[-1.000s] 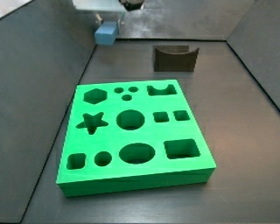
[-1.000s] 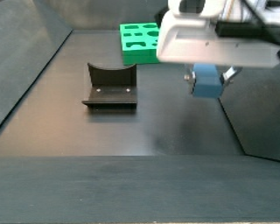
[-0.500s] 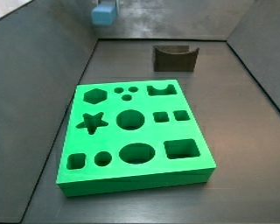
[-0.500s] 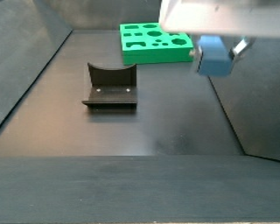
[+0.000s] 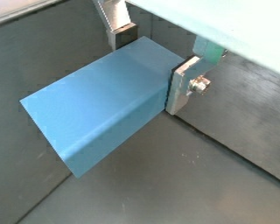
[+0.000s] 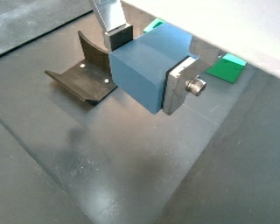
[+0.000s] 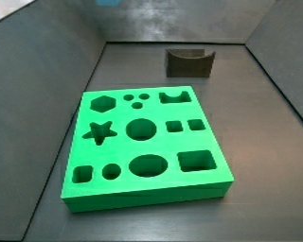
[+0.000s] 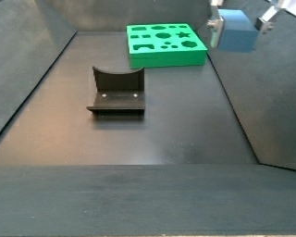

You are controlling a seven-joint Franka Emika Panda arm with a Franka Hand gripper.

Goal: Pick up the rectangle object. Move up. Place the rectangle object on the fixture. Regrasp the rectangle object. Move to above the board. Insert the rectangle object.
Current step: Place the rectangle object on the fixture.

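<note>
In a wrist view the gripper [image 5: 150,54] pinches the blue block [image 5: 101,105] between its two silver fingers [image 5: 184,84], one plate flat on each side face. The block hangs clear above the dark floor [image 5: 213,175].

In a wrist view taken from further back, the gripper [image 6: 147,58] clamps the same blue block [image 6: 150,68] in the air, a silver finger [image 6: 180,85] pressed to its near side. Below and beside it on the floor [image 6: 119,166] stands the dark fixture [image 6: 83,73], with its curved notch on top, well apart from the block. A corner of the green board [image 6: 231,66] shows past the finger.

In a side view the green board [image 7: 145,146] lies flat on the floor, its star, hexagon, circle and square holes all open. The fixture [image 7: 189,62] stands behind it near the back wall. Only a sliver of the blue block [image 7: 110,3] shows at the upper edge; the gripper itself is out of the picture here.

In a side view from the opposite end, the blue block [image 8: 236,31] is high in the upper right corner, above the floor and just beside the green board [image 8: 166,44]. A bit of finger [image 8: 270,18] shows at its side. The fixture [image 8: 116,91] sits alone on the floor, well apart from the block.
</note>
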